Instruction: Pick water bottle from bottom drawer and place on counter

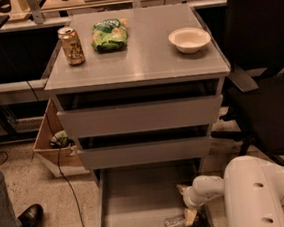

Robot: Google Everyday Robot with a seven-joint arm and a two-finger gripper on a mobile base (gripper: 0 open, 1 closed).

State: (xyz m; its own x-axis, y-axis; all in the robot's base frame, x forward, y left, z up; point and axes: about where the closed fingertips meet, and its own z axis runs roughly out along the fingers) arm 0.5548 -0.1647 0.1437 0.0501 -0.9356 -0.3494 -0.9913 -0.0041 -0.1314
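- A dim workroom with a speckled floor. In the middle stands a grey cabinet whose counter (142,65) carries a gold can (71,46) at the left, a green snack bag (109,34) beside it and a white bowl (189,39) at the right.
- The bottom drawer (135,201) stands open. The water bottle (175,223) lies on its side in the near right corner, close to the front wall.
- The hand (187,203) is low inside the drawer on the right, just beside and slightly far of the bottle. It looks spread wide and holds nothing.
- The step in hand seems to be closing on the bottle.
    - The hand likely needs to shift nearer and a little left, so the bottle's middle sits squarely inside the grasp.
    - The crinkled plastic will probably give, so a gentle squeeze at the label band is wiser.
    - The corner leaves little room, so the lift should go straight up, clear of the upper drawers.
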